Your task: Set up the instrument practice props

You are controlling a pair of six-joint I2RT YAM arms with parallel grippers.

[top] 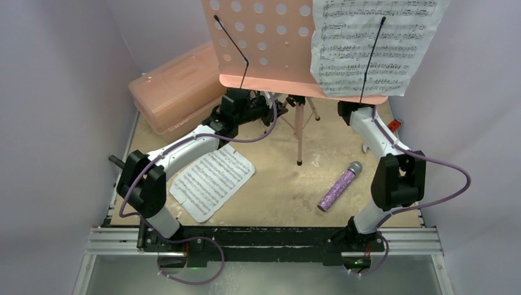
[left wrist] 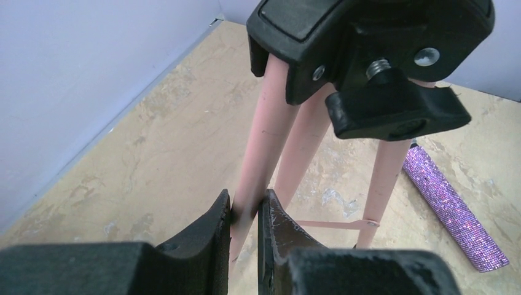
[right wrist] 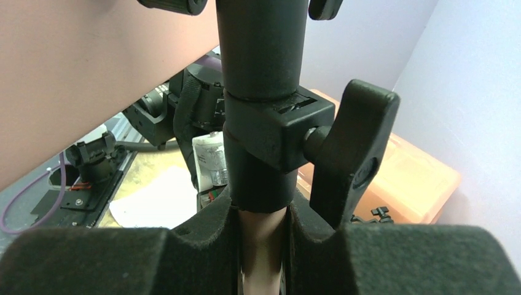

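Pink music stand: desk cropped; left hand clamps leg, right hand clamps post; both part-hidden frm above.

— Right claw?
— Its pads pinch the pink pole of the music stand, just under the black clamp collar.
— Behind it?
— Pink case at right, white page on the counter at left.

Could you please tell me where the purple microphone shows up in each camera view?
Top external: microphone right of centre, lying flat.
Left wrist: at the right edge, behind the legs.
Right wrist: not in view.
Shared landmark: pink stand.
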